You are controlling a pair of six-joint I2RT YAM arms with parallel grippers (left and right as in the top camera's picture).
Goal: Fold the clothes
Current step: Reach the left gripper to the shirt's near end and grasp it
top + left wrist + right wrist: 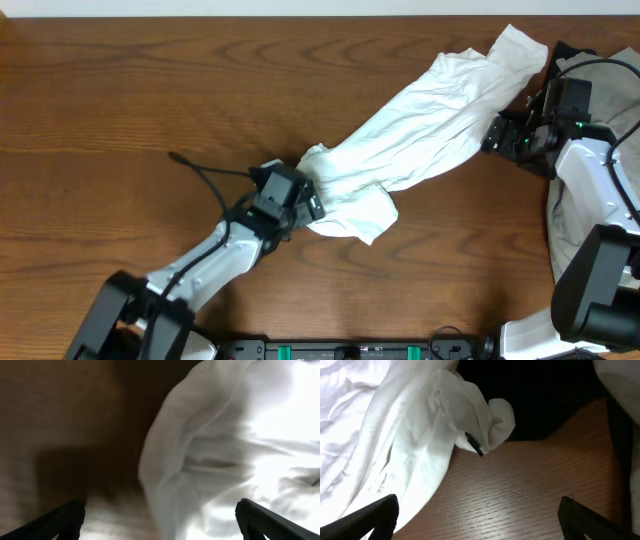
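The white T-shirt (420, 125) lies bunched in a long diagonal band across the wooden table, from the lower middle to the upper right; no lettering shows. My left gripper (312, 203) is at its lower left end, open, with wrinkled white cloth (225, 450) between and ahead of the fingers. My right gripper (492, 135) is open at the band's right edge, over bare wood, with the shirt's edge (410, 445) just left of the fingers and nothing between them.
The wooden table (120, 100) extends left of the shirt. A second pale cloth (575, 215) lies at the right edge by my right arm. A black cable (200, 172) trails from my left arm.
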